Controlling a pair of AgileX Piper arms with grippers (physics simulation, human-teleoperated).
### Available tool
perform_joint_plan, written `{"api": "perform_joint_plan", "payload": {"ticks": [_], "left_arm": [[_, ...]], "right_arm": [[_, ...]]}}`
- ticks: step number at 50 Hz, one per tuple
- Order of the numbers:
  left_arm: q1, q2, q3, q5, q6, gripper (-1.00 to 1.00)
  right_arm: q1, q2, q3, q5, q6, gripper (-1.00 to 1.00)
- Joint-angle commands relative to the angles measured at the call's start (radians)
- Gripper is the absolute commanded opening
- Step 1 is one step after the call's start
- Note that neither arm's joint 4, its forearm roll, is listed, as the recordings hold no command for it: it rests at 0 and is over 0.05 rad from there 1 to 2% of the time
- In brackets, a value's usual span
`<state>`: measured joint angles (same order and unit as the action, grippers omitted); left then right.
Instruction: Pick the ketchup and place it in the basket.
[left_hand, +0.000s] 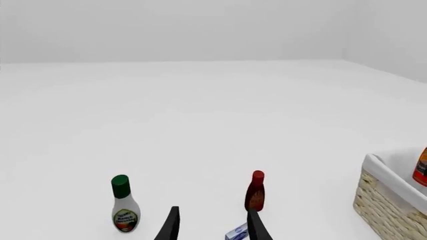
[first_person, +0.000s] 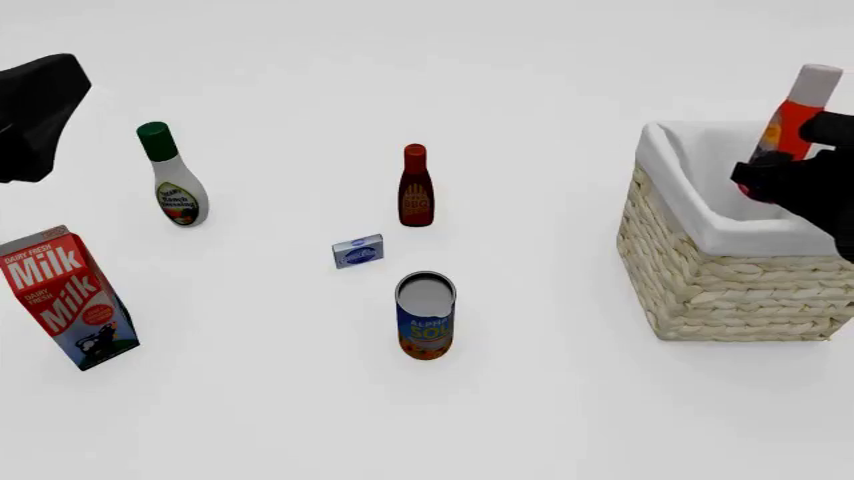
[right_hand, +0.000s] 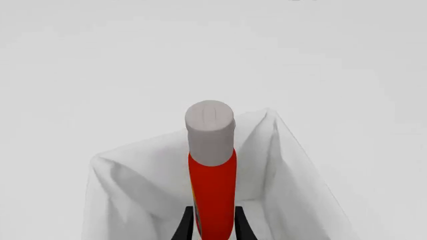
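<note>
The ketchup (first_person: 798, 115), an orange-red squeeze bottle with a white cap, hangs over the basket (first_person: 727, 270), tilted, its lower part inside the white-lined rim. My right gripper (first_person: 774, 170) is shut on its body. In the right wrist view the ketchup (right_hand: 211, 185) rises between the fingers (right_hand: 185, 227) above the cloth lining of the basket (right_hand: 133, 185). My left gripper (left_hand: 212, 225) stands open with nothing between its fingers, high at the far left of the table (first_person: 34, 115). The left wrist view catches the basket (left_hand: 390, 195) and a sliver of the ketchup (left_hand: 420, 167).
On the table stand a white bottle with green cap (first_person: 174, 180), a dark red-brown bottle with red cap (first_person: 416, 188), a small blue-white box (first_person: 358, 251), a can (first_person: 426, 317) and a milk carton (first_person: 67, 297).
</note>
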<state>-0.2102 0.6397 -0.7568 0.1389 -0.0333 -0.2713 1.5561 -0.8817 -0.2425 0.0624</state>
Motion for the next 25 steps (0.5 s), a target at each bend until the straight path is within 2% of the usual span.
{"api": "perform_joint_plan", "payload": {"ticks": [1, 14, 15, 25], "left_arm": [[0.003, -0.005, 0.004, 0.0, -0.003, 1.0], [0.005, -0.006, 0.006, 0.0, -0.004, 1.0], [0.005, -0.006, 0.007, -0.001, -0.004, 1.0], [0.005, -0.008, 0.011, -0.004, -0.007, 1.0]], "right_arm": [[-0.001, 0.033, -0.002, -0.011, 0.013, -1.0], [-0.002, 0.053, -0.019, -0.003, -0.001, -1.0], [-0.003, 0.053, -0.018, -0.005, 0.001, 1.0], [-0.006, 0.049, -0.025, 0.01, -0.005, 1.0]]}}
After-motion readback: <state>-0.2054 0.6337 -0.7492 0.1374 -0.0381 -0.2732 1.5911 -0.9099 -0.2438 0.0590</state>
